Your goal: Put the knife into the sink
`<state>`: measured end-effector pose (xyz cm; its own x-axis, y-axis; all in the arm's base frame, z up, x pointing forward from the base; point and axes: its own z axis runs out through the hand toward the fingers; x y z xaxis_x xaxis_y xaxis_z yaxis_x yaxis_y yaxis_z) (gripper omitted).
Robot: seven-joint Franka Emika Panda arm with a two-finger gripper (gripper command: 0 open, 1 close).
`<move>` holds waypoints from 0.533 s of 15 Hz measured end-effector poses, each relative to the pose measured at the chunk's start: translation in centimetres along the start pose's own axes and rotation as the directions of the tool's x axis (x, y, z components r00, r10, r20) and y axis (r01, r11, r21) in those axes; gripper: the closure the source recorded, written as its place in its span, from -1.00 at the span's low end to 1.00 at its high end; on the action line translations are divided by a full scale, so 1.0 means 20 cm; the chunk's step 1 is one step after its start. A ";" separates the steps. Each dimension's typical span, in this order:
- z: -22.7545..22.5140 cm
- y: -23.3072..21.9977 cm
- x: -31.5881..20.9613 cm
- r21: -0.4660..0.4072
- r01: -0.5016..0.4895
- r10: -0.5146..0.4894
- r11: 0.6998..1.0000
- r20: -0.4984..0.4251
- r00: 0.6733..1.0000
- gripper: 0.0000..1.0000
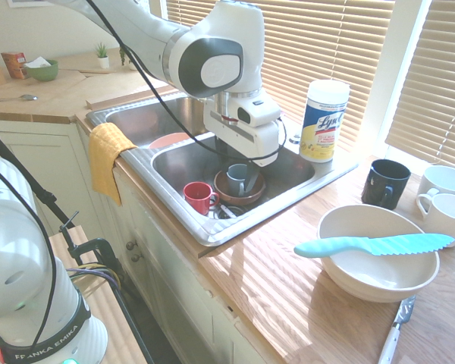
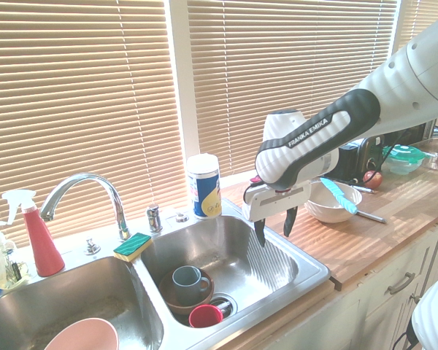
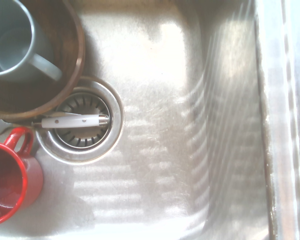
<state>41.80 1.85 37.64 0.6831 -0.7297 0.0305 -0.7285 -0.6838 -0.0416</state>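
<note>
Across the white bowl (image 1: 379, 262) lies the knife (image 1: 375, 245).

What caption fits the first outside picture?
Open gripper hangs above the sink; turquoise knife rests across the white bowl.

2 exterior views face the sink (image 1: 212, 227) from different angles; wrist looks straight down.

Wooden counter (image 1: 288, 280) with white bowl (image 1: 379, 265)
</note>
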 end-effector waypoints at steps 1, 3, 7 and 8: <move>0.00 0.00 0.00 -0.001 -0.001 0.001 1.000 0.001 1.000 -1.00; -0.01 0.00 0.01 0.003 -0.003 0.003 1.000 -0.003 1.000 -1.00; -0.21 0.00 0.16 0.049 -0.050 0.052 0.998 -0.041 0.998 -1.00; -0.30 0.04 0.25 0.060 -0.086 0.089 0.995 -0.049 0.995 -1.00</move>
<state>44.39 -2.31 43.68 0.6126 -0.7868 0.0758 -0.7799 -0.6172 -0.1035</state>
